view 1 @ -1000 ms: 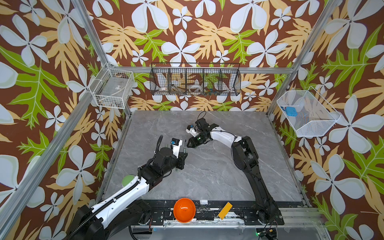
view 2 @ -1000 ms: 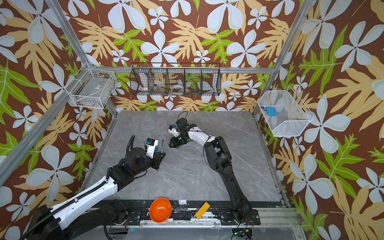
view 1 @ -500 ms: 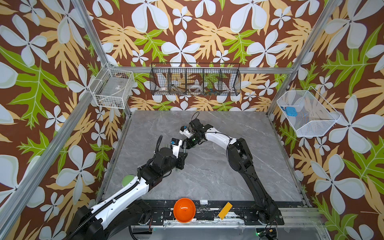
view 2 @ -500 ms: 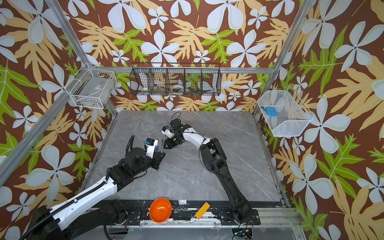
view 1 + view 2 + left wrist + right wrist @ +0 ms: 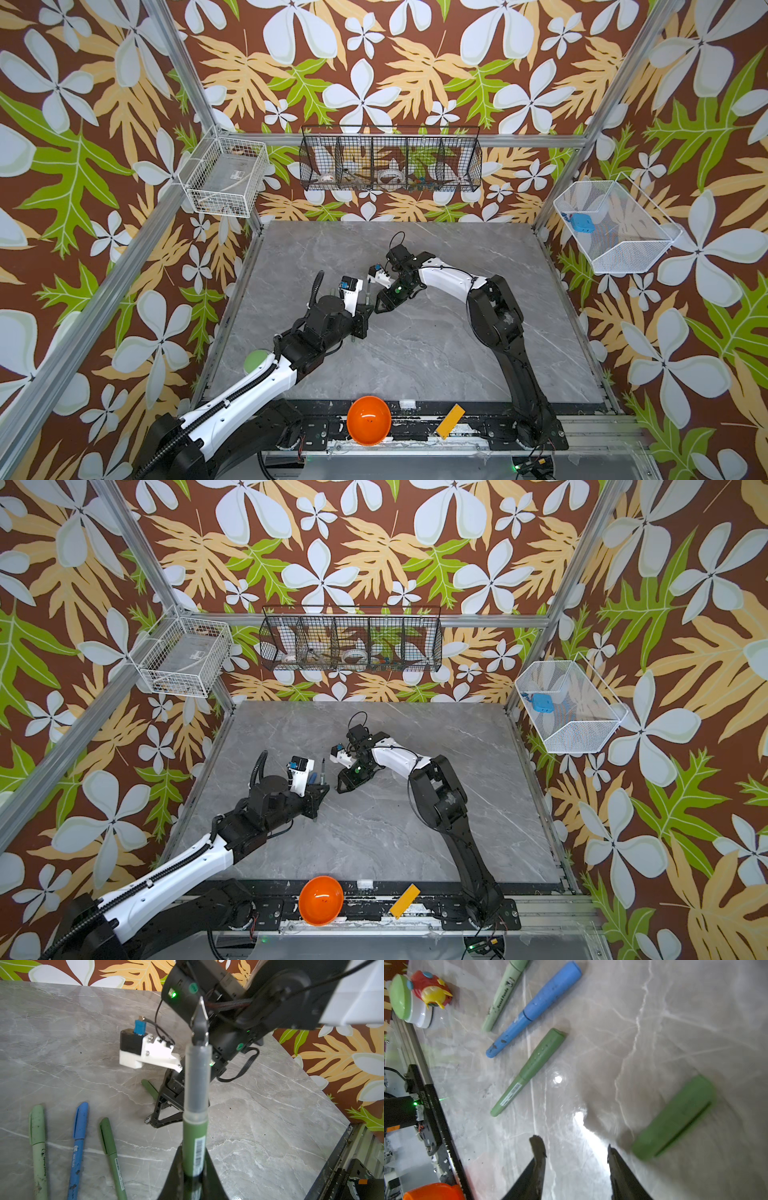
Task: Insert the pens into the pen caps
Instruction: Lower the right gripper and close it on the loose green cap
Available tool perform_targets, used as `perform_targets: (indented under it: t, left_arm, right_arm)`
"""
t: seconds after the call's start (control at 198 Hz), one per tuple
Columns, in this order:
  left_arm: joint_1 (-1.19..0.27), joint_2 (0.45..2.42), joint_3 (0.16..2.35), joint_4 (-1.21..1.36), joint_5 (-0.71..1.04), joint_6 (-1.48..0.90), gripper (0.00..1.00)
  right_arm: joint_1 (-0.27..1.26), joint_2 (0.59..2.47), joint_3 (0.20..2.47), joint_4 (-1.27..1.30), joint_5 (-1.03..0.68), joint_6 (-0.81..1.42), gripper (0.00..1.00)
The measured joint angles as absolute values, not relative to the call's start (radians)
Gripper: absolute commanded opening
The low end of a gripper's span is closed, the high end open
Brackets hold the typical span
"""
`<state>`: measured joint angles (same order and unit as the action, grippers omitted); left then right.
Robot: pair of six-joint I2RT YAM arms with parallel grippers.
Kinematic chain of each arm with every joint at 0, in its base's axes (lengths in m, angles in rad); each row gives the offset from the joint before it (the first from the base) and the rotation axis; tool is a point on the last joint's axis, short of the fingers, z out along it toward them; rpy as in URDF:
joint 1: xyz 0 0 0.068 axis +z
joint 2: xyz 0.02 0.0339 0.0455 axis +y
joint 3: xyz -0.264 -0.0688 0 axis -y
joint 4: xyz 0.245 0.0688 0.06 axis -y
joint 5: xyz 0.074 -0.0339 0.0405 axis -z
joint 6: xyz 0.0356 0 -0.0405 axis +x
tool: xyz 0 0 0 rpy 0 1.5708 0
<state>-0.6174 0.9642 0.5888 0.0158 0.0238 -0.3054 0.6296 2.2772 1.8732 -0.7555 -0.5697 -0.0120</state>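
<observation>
My left gripper (image 5: 192, 1160) is shut on a dark green pen (image 5: 195, 1105) and holds it upright above the table, its thin tip pointing up; both top views show the pen (image 5: 367, 291) (image 5: 323, 771). My right gripper (image 5: 576, 1152) is open just above the table, with nothing between its fingers. A loose dark green pen cap (image 5: 675, 1118) lies right beside one finger (image 5: 614, 1159), outside the gap. The left wrist view shows that cap (image 5: 150, 1088) behind the right gripper (image 5: 158, 1121). Three pens lie with caps on: pale green (image 5: 37, 1142), blue (image 5: 78, 1142), dark green (image 5: 112, 1157).
A toy with a green top (image 5: 417, 997) stands near the table's front left edge. An orange bowl (image 5: 368, 419) and a yellow block (image 5: 450, 420) sit on the front rail. Wire baskets (image 5: 390, 164) hang on the walls. In the top views the left arm hides the capped pens.
My right gripper has moved back toward my base, low over the table beside the left gripper. The left arm and its pen have stayed put.
</observation>
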Motion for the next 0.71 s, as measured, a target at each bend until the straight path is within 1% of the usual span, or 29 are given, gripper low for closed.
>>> perform_targets:
  t: [0.086,0.187,0.258,0.389,0.566,0.708]
  left_arm:
    - [-0.617,0.961,0.577,0.019,0.017,-0.305,0.0]
    - [-0.617,0.96,0.558,0.021,0.015,-0.305,0.0]
    - [-0.617,0.96,0.546,0.033,0.015,-0.306,0.0]
    - [-0.617,0.963,0.533,0.057,0.027,-0.308,0.0]
    - [-0.617,0.963,0.53,0.082,0.032,-0.31,0.0]
    - [-0.617,0.964,0.523,0.089,0.038,-0.313,0.0]
  right_arm:
    - [0.63,2.218,1.876,-0.741,-0.508,0.043,0.5]
    - [0.63,2.21,1.892,-0.738,-0.403,0.114,0.5]
    - [0.63,2.243,1.924,-0.759,-0.323,0.168,0.5]
    - [0.64,2.317,2.002,-0.796,-0.232,0.236,0.51]
    - [0.68,2.407,2.122,-0.834,-0.182,0.275,0.52]
    - [0.681,2.459,2.181,-0.871,-0.123,0.292,0.51]
